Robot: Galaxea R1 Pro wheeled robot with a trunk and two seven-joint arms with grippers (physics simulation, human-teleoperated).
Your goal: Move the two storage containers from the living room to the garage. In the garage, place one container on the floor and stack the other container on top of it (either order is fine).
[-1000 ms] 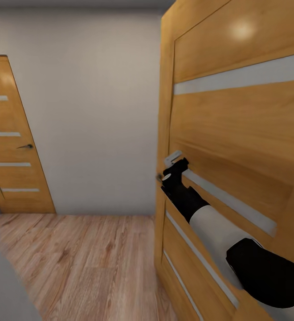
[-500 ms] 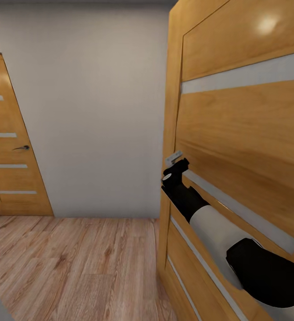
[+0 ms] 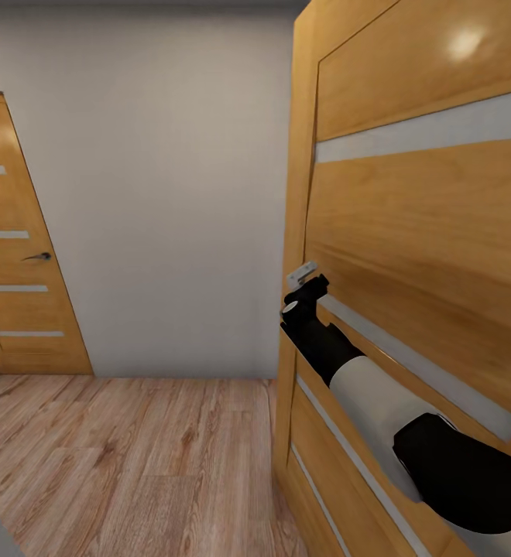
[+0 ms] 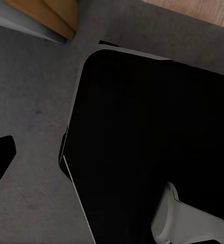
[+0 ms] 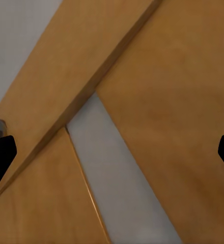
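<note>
Right end effector (image 3: 308, 288) in front of near wood door (image 3: 410, 232), fingers wide apart, empty, 2nd door (image 3: 15, 247) far left, left's state unclear.

We note the near door (image 3: 410, 232) is honey-toned wood with a satin sheen and pale matt inset strips. The far door (image 3: 15, 247) matches it and has a dark metal handle (image 3: 39, 256). The floor (image 3: 132, 456) is grained wood plank, the wall (image 3: 162, 193) smooth matt white.
</note>
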